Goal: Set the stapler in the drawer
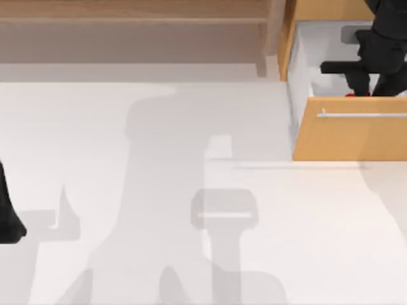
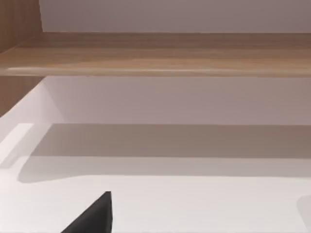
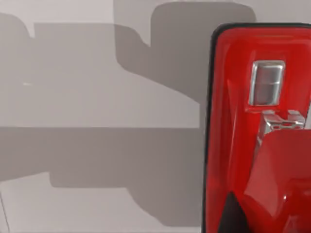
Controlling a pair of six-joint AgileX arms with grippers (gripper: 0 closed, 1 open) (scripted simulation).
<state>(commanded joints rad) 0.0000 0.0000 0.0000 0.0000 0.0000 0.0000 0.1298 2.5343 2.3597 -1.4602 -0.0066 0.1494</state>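
The drawer, with its orange-tan front, silver bar handle and white inside, stands pulled open at the table's back right. My right gripper hangs down inside it. A sliver of the red stapler peeks out below the fingers, just behind the drawer front. Up close in the right wrist view, the red stapler with its silver metal insert lies over the white drawer floor. A dark fingertip rests against its raised top arm, so the gripper looks shut on it.
A long brown wooden shelf runs along the back, left of the drawer. It shows again in the left wrist view as the shelf. My left arm is parked at the table's left edge, one dark fingertip in its own view.
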